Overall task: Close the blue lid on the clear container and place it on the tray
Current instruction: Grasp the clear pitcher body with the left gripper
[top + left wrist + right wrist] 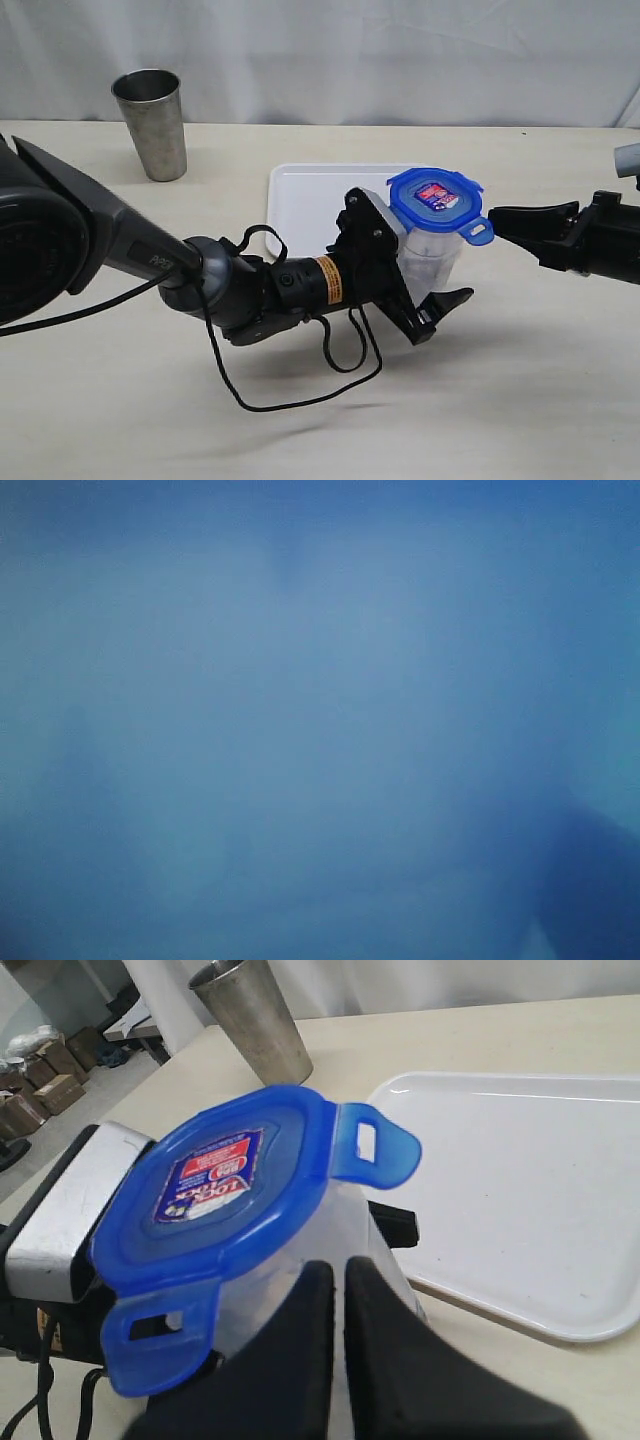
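Off the 5 o'clock corner of the tray [305, 200], left end effector [420, 275] straddles the clear container [432, 250], clamping unclear, while right end effector [497, 218], pinched together and empty, should next snap down flaps on the blue lid [435, 197].
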Action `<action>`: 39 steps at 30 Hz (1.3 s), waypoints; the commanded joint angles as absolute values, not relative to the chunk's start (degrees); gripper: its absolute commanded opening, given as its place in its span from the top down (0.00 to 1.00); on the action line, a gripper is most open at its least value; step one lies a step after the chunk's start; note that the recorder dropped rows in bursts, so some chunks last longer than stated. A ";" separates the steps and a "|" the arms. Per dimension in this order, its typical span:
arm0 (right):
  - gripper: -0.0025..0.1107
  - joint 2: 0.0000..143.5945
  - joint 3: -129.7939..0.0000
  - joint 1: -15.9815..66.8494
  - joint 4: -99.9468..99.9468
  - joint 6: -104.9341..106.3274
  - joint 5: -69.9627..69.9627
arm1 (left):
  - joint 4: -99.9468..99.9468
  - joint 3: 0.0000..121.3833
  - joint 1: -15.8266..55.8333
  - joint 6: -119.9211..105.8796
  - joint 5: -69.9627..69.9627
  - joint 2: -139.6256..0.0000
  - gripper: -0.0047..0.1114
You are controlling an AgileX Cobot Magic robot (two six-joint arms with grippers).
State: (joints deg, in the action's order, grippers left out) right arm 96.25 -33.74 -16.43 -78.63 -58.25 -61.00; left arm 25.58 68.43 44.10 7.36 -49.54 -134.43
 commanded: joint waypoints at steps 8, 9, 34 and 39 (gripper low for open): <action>0.94 96.17 -33.83 -16.52 -78.18 -57.82 -60.89 | 24.89 68.78 44.32 7.54 -51.98 -134.46 0.05; 0.94 96.17 -33.83 -16.52 -78.18 -57.82 -60.89 | 24.89 68.78 44.32 7.54 -52.92 -134.46 0.05; 0.94 96.17 -33.83 -16.52 -78.18 -58.25 -61.02 | 23.29 68.78 44.32 14.04 -53.39 -134.46 0.05; 0.94 96.17 -33.83 -16.52 -78.18 -58.25 -61.02 | 23.29 68.78 44.32 14.04 -52.60 -134.46 0.06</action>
State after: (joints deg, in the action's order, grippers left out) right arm 96.25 -33.74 -16.43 -78.63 -58.25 -61.00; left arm 23.89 68.43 44.10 13.55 -52.42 -134.43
